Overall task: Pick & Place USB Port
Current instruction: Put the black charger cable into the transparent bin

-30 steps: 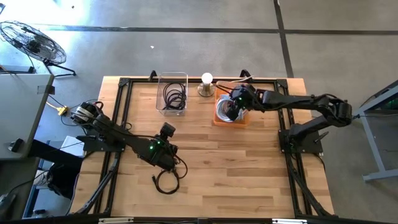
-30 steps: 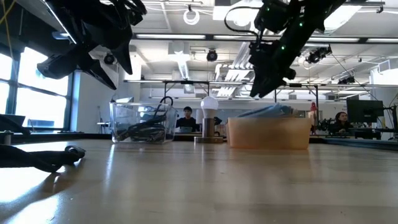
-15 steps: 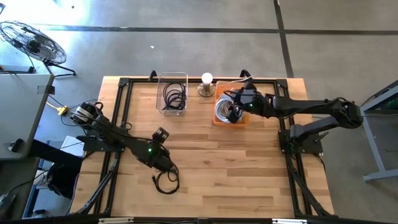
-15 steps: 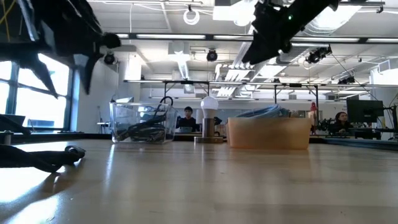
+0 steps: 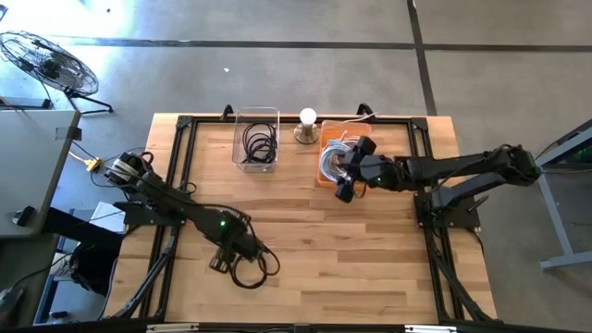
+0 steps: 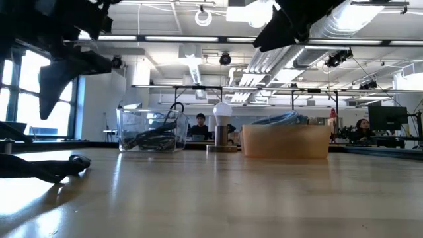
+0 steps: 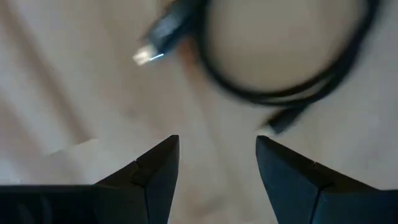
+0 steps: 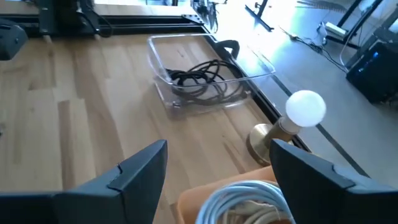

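A black USB cable (image 5: 250,272) lies coiled on the wooden table near its front edge, left of the middle. In the left wrist view its loop (image 7: 280,93) and its metal-tipped plug (image 7: 152,51) rest flat on the wood. My left gripper (image 7: 217,140) hangs open above it, pointing down, just left of the coil (image 5: 229,253), touching nothing. My right gripper (image 8: 217,146) is open and empty, raised over the near part of the orange box (image 5: 326,180).
A clear bin (image 5: 256,139) holding a dark cable stands at the back, with a round white lamp (image 5: 307,117) to its right. The orange box holds coiled white cable (image 8: 249,198). Black frame rails (image 5: 178,148) run along the table's edges. People sit in the room beyond.
My left gripper has moved toward the table's near edge and turned at the wrist, so it now points down over the black cable. My right gripper has risen and drawn back from over the orange box toward its near side. The cable has stayed in place.
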